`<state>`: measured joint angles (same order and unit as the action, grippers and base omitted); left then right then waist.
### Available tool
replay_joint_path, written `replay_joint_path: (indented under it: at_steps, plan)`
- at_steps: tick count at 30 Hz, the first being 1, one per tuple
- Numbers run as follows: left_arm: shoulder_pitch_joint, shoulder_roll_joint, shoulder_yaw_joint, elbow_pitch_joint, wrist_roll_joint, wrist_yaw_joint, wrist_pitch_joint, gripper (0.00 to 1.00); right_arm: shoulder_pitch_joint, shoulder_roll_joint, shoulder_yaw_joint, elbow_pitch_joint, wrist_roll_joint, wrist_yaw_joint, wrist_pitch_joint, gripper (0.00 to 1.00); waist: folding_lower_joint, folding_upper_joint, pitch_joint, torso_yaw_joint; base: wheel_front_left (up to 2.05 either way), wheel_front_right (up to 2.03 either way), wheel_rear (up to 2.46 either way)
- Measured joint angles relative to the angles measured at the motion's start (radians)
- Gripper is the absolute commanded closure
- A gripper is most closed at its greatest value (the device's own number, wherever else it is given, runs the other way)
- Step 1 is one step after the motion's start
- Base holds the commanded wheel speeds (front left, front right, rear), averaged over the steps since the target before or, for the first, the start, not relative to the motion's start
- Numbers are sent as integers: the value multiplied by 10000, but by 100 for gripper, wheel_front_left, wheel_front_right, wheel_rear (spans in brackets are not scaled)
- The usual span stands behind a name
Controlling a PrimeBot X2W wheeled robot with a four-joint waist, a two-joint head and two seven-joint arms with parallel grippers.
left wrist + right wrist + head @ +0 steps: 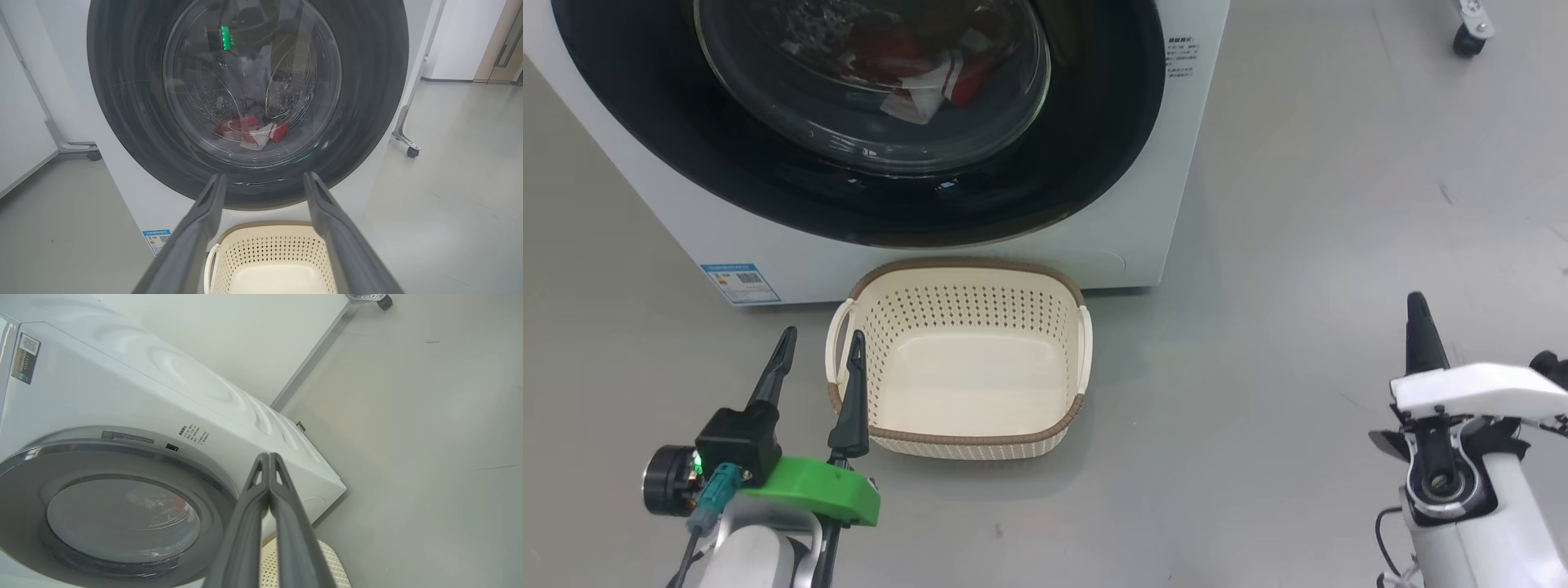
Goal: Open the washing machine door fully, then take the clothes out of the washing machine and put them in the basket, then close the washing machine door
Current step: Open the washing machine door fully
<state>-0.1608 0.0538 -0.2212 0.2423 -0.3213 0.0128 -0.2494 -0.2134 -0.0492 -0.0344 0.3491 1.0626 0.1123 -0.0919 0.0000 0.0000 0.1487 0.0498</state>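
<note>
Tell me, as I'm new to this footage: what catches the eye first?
The washing machine door, a glossy black ring, looms shut at the top of the head view, red and white clothes behind its glass. Below it on the grey floor sits the empty basket, the open left hand near its left handle.

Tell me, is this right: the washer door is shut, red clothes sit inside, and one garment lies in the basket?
Not quite: the basket is empty, as the head view shows. The washing machine door is shut and the clothes sit inside.
</note>
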Motion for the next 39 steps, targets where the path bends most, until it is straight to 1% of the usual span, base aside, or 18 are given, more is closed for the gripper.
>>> replay_joint_path:
  at_steps: [2,7,15,18,22,24,29,39]
  plan:
    - [-80,-6,0,-96,46,2,0,0,-400,6,-125,-50,654,6,362,100,0,0,210,41,0,0,0]
    - [-384,-31,-63,-313,125,10,-27,0,-1434,-10,-441,-188,1835,6,1133,100,0,0,774,137,0,0,0]
    - [-987,-71,-313,-554,368,8,-27,0,-3039,-102,-894,-261,3126,6,2157,100,0,0,1718,352,0,0,0]
    - [-1175,-98,-462,-564,416,0,-27,0,-3561,-207,-941,-286,3344,-6,2522,100,1,0,2030,488,0,0,0]
    - [-1452,-111,-646,-639,418,-10,-27,0,-4308,-523,-978,-336,3618,-23,3010,100,1,0,2407,715,0,0,0]
    - [-1576,-132,-750,-660,430,-19,-29,0,-4670,-635,-1005,-345,3837,-128,3296,100,1,0,2583,847,0,0,0]
    - [-1702,-155,-874,-665,439,-19,-29,0,-5368,-851,-894,-303,4353,-245,4153,100,1,0,2948,1209,0,0,0]
    - [-1953,-182,-1392,-823,117,-12,-29,0,-6701,-1567,-610,-90,4548,-639,5392,100,1,0,3521,1898,0,0,0]
